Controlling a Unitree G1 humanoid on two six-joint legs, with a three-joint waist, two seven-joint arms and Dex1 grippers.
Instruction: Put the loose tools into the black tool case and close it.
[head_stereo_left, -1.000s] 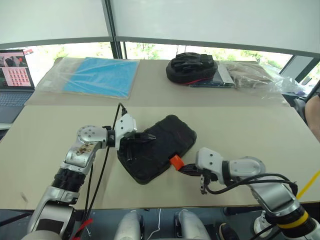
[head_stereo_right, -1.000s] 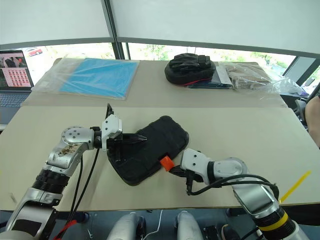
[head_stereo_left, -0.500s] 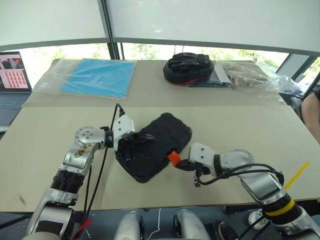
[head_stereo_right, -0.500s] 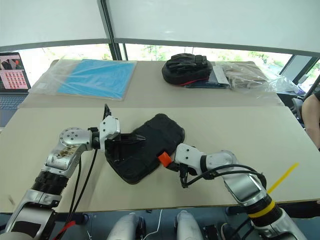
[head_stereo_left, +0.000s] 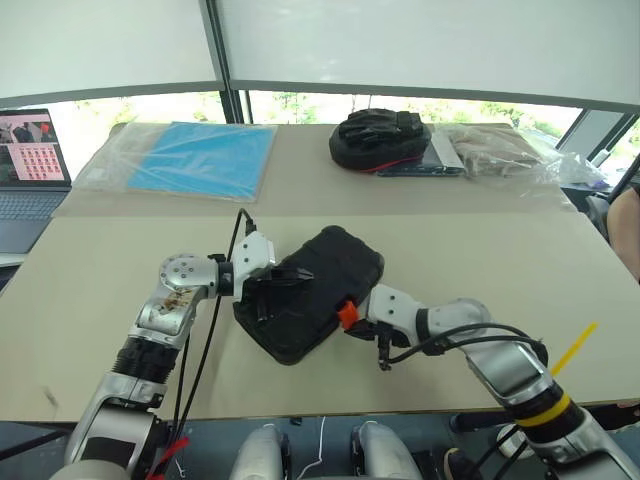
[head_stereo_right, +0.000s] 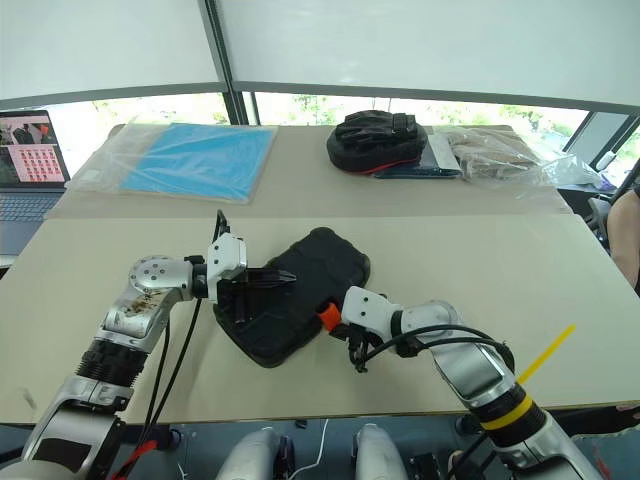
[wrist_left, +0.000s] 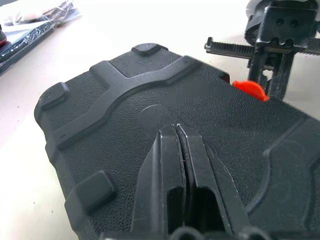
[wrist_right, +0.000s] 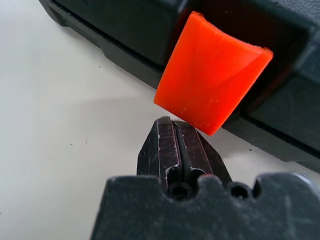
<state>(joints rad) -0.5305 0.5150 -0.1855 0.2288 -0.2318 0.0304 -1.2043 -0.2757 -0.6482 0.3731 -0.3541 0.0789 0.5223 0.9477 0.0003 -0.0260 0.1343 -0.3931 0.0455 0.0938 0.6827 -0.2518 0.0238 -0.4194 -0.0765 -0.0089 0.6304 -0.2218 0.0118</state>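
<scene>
Case (head_stereo_left: 310, 295) lies lid-down mid-table, left gripper (wrist_left: 177, 131) with fingers pressed together resting on its lid, likely steadying it, while right gripper (wrist_right: 172, 125), pinched empty, noses under the latch (wrist_right: 212, 75) to snap it

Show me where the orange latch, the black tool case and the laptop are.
orange latch (wrist_right: 212, 75): right wrist view, middle of its orange flap.
black tool case (wrist_left: 150, 95): left wrist view, textured lid between the raised ribs.
laptop (head_stereo_left: 33, 135): left eye view, on its lit screen at the far left.
</scene>
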